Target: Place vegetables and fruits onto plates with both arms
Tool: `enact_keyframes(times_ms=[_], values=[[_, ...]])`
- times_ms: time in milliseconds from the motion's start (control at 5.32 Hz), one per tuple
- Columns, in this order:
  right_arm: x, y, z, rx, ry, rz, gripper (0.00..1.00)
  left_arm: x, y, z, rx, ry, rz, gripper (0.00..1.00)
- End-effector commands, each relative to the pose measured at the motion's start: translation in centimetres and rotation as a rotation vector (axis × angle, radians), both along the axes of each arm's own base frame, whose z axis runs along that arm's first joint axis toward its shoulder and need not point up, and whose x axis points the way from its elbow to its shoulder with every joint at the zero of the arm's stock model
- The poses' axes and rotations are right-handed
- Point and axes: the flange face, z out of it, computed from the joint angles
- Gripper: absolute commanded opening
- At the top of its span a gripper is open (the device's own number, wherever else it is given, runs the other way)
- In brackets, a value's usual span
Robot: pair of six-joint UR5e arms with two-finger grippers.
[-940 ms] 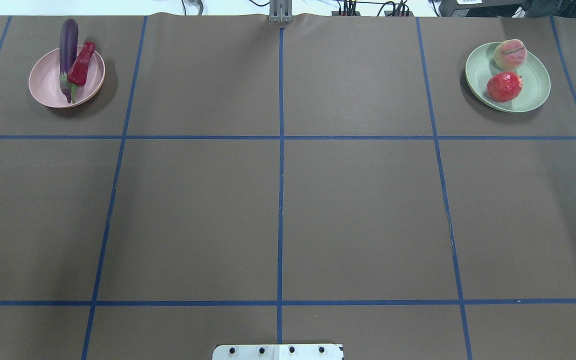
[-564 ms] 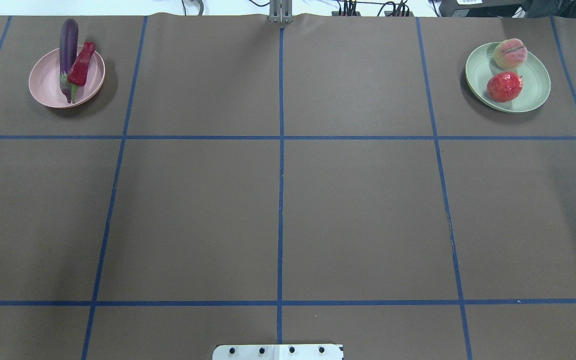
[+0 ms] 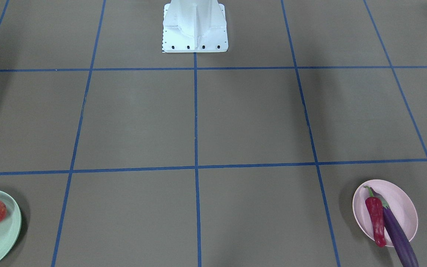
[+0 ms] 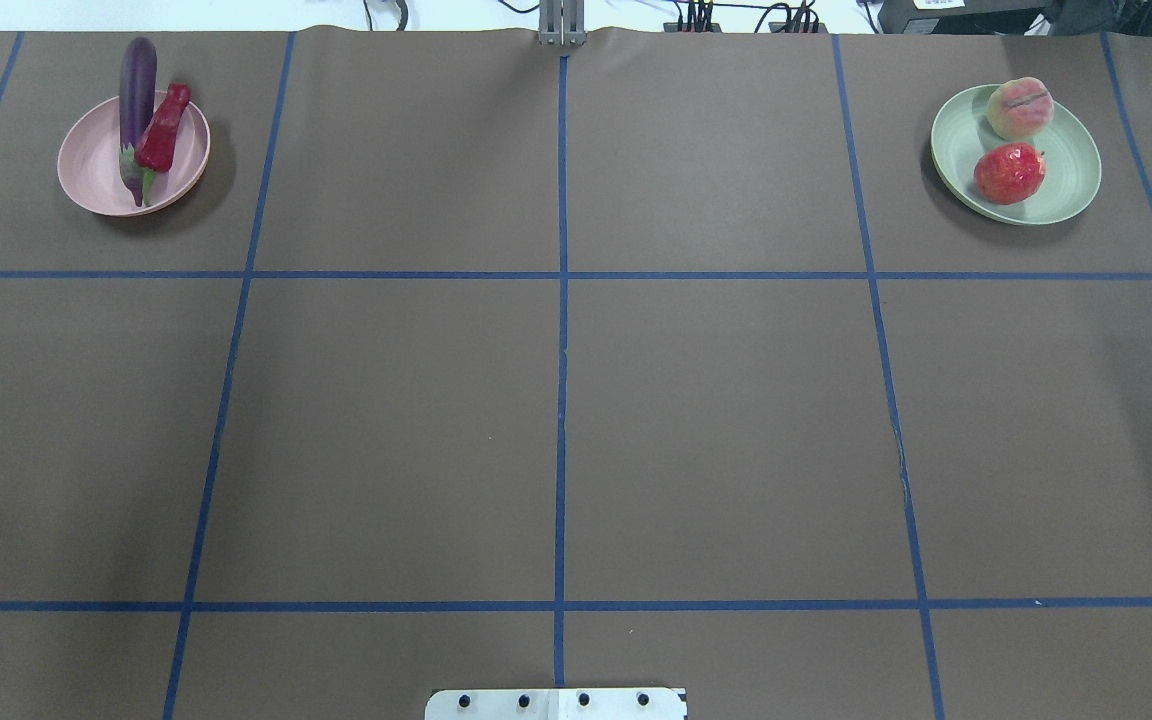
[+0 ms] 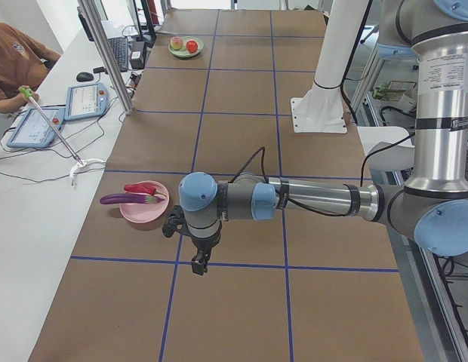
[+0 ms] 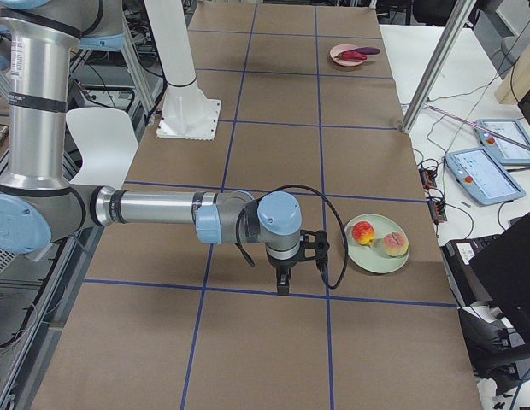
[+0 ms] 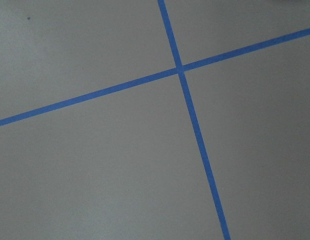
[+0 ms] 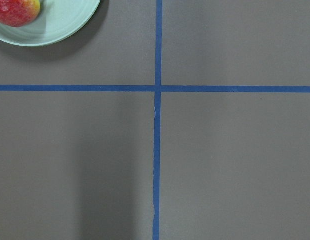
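Note:
The purple eggplant (image 4: 136, 95) and red chili pepper (image 4: 164, 128) lie on the pink plate (image 4: 91, 160) at the far left. The peach (image 4: 1019, 108) and pomegranate (image 4: 1009, 172) lie on the mint green plate (image 4: 1071, 165) at the far right. My left gripper (image 5: 198, 264) shows only in the exterior left view, pointing down over the table beside the pink plate (image 5: 140, 213). My right gripper (image 6: 283, 289) shows only in the exterior right view, pointing down beside the green plate (image 6: 376, 256). I cannot tell whether either is open or shut. Neither holds anything that I can see.
The white base block (image 3: 195, 26) stands at the table's near edge. Blue tape lines grid the brown table. An operator (image 5: 15, 56), tablets and cables are at a side desk in the exterior left view. The right wrist view shows the green plate's rim (image 8: 60, 20).

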Motion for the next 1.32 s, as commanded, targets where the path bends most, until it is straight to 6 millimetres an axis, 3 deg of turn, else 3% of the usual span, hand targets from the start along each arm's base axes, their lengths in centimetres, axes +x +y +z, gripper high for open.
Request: enact_keyframes(times_ms=[0,1128], values=[[-0.06,0.0,0.06,-0.001,-0.003,-0.001,1.0,0.01,0.11,0.32,-0.006,0.001,0.001,1.0],[-0.47,-0.04,-0.58,-0.056,-0.077,-0.004,1.0,0.01,0.11,0.38,-0.006,0.001,0.001,1.0]])
